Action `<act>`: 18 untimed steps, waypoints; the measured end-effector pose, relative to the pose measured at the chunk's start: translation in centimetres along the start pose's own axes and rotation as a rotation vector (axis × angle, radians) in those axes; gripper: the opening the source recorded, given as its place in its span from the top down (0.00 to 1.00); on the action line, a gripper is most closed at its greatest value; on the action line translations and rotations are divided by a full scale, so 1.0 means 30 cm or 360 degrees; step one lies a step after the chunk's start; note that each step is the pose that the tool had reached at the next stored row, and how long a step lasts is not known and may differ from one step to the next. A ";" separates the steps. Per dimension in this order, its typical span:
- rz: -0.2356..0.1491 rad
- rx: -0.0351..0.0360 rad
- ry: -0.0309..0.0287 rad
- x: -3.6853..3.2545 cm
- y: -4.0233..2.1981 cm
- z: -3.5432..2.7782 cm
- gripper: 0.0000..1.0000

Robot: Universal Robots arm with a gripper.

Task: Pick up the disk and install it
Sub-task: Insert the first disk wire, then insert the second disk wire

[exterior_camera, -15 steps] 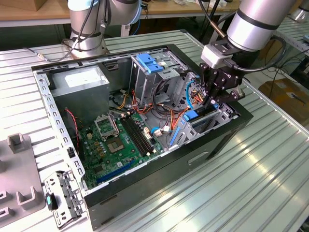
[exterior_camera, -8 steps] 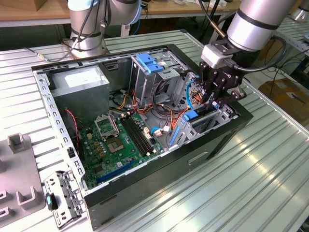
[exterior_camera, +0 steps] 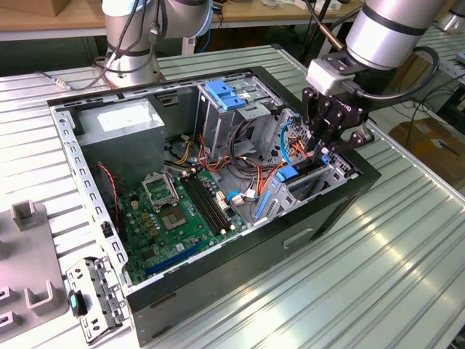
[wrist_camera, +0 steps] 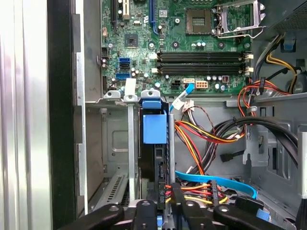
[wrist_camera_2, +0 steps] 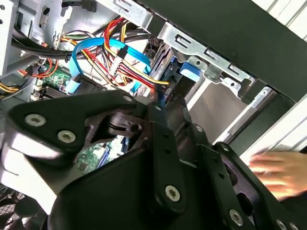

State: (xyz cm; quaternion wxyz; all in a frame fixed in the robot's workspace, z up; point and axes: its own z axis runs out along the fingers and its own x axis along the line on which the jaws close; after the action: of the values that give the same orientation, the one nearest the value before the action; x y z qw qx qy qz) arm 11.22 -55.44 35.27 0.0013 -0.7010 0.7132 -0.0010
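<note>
An open computer case (exterior_camera: 240,240) lies on the ribbed metal tabletop (exterior_camera: 378,262), and the gripper (exterior_camera: 325,145) hangs over the corner of the case at the exterior view's right. Below it the disk (exterior_camera: 298,177), dark with blue rails, stands on edge in a grey metal bay (exterior_camera: 330,174) against the case wall, most of it sunk inside. From this view the jaws look drawn close together just above the disk's top edge, but whether they grip it cannot be told.

The first wrist view looks straight down the slot: the disk (wrist_camera: 154,129) shows its blue tab and dark body between upright metal walls, with the gripper (wrist_camera: 164,203) at its near end, the two black fingers (wrist_camera: 144,211) nearly meeting. Past the disk lies the green board (wrist_camera: 192,52), and a bundle of red, orange and yellow wires (wrist_camera: 201,139) runs beside the bay.

The second wrist view shows the gripper's black linkage (wrist_camera_2: 158,158) from behind, the disk's blue rail (wrist_camera_2: 187,72) just past it, a flat blue cable (wrist_camera_2: 96,50), and a blurred hand (wrist_camera_2: 280,172) outside the case.

In the exterior view a blue latch (exterior_camera: 224,94) tops a tall grey cage (exterior_camera: 218,120).
</note>
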 end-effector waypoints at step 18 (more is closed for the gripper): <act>0.0000 0.0000 0.00002 0.000 0.000 -0.003 0.89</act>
State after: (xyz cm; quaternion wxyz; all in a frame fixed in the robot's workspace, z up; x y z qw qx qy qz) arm 11.22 -55.44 35.37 0.0012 -0.7010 0.7132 -0.0011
